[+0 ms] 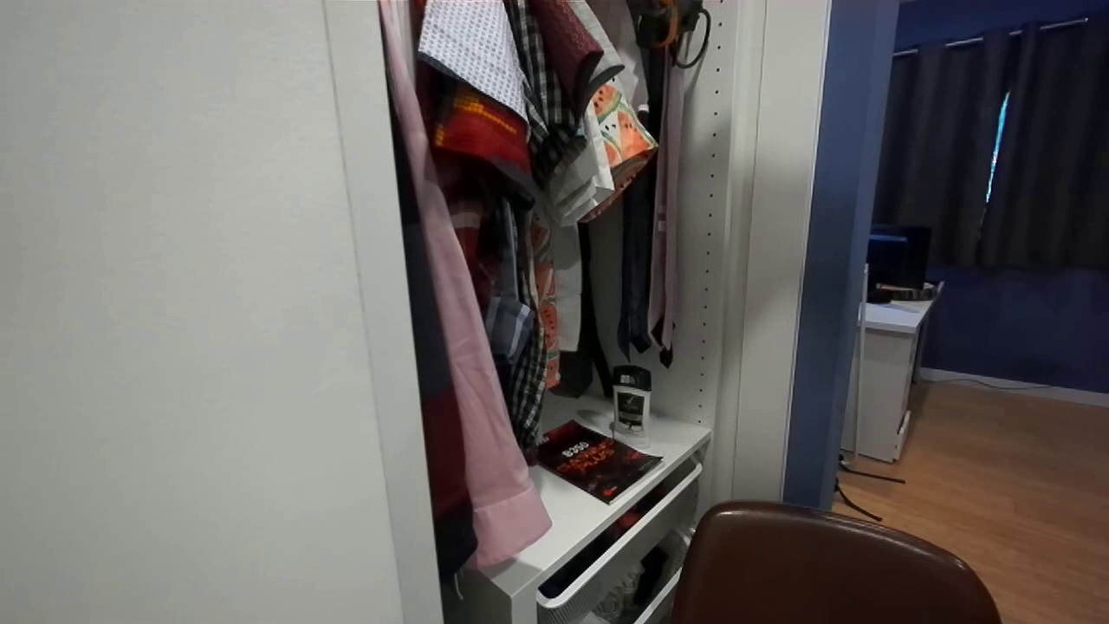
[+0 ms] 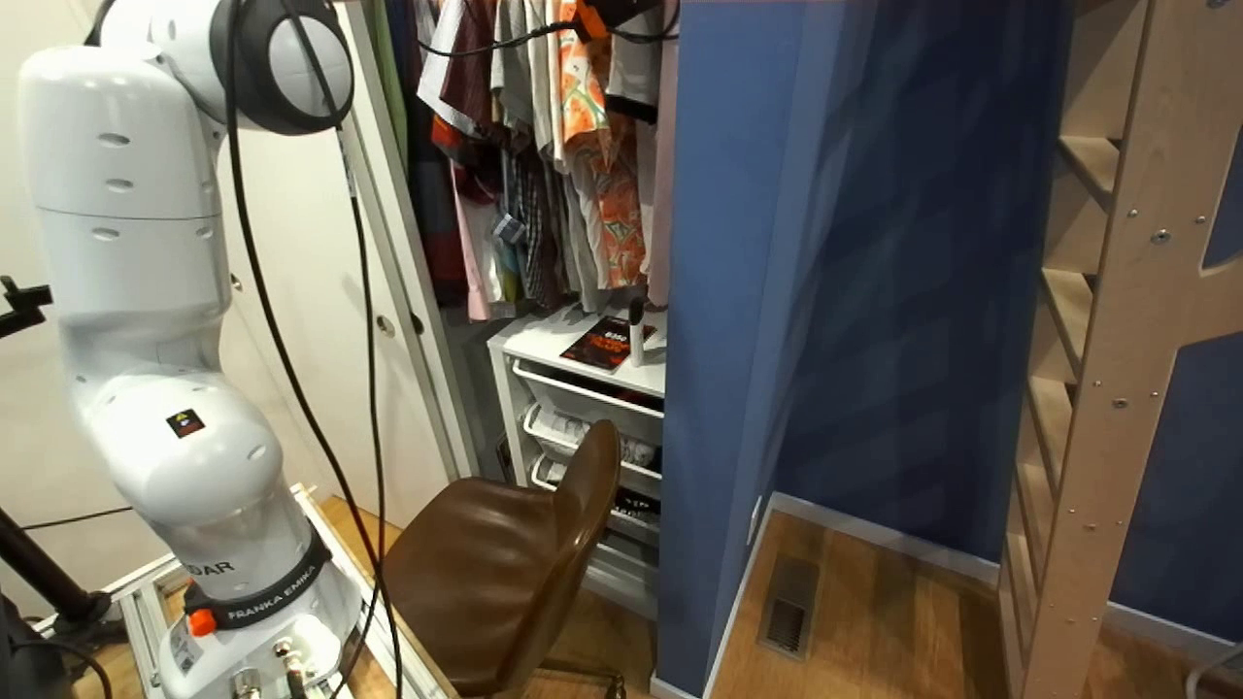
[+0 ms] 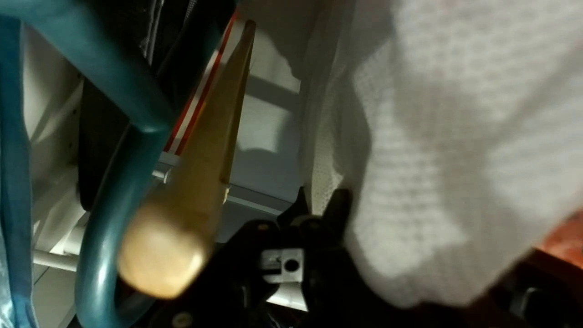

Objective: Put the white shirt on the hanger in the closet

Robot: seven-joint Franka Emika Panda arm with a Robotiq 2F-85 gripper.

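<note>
At the left, in an exterior view, stands the arm [image 2: 136,262], near, with the white door [image 1: 173,312] behind it. Right of the door is the closet [image 1: 726,260], crowded with hanging clothes: a pink shirt [image 1: 481,381] on the left, red cloth [image 1: 485,134] and checked cloth [image 1: 546,91] in the middle, an orange cloth [image 1: 619,126] farther right, and ties [image 1: 637,234] by the right wall. The wrist view shows a teal hanger [image 3: 102,237] at left, then a wooden piece [image 3: 200,173] with a blurred near end, then the gripper [image 3: 321,202], its tips drawn close together and pinching a fold of the white shirt [image 3: 423,159]. That is inside the closet, loose and wrinkled, filling the right of the view; which pale cloth it is in the exterior views I cannot tell. Below the clothes, on the ledge [image 1: 567,516], lies a booklet [image 1: 593,459], and just beside it a deodorant [image 1: 632,403] stands upright. Under the ledge are drawers [image 2: 592,393], with the chair [image 2: 466,563] near, in front of them. Farther right come the blue wall [image 2: 723,291] and a wooden ladder [image 2: 1117,417]; a desk [image 1: 888,319] stands far off.
</note>
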